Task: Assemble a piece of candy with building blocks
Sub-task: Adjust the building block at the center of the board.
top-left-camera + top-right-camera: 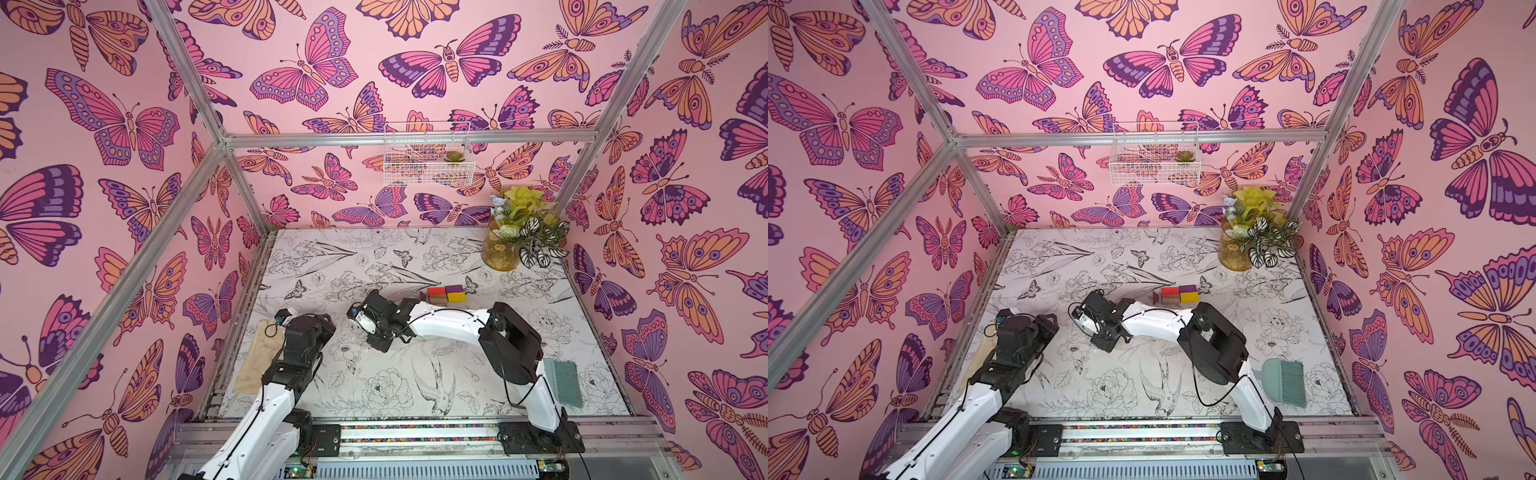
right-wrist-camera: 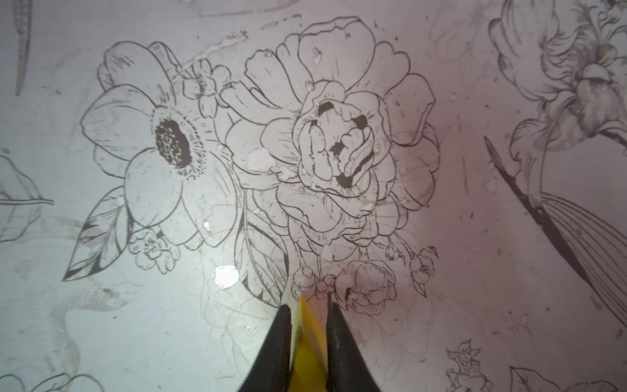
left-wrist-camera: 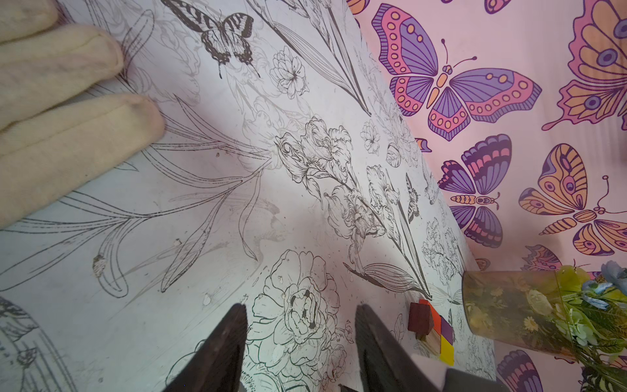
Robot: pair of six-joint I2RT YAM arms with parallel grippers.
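The right gripper point(image 2: 308, 309) has its dark fingers point(image 2: 281, 342) closed on the yellow triangle point(image 2: 307, 342), which is pinched narrowly between them over the flower-printed tabletop point(image 2: 135, 322). The left gripper point(image 3: 300, 309) has its fingers point(image 3: 234, 325) parted with only the printed peony showing in the gap, and a cream glove point(image 3: 61, 112) lies near it. Well apart from both, the unfinished piece of candy point(image 1: 444, 294) sits farther back beyond the right forearm and near the amber flower vase point(image 1: 498, 251). Its red block point(image 1: 435, 291), purple block point(image 1: 454, 288) and yellow block point(image 1: 456, 296) touch in a square, with the plain-wood block point(image 3: 430, 340) and the dark brown triangle point(image 1: 424, 296) at its left end.
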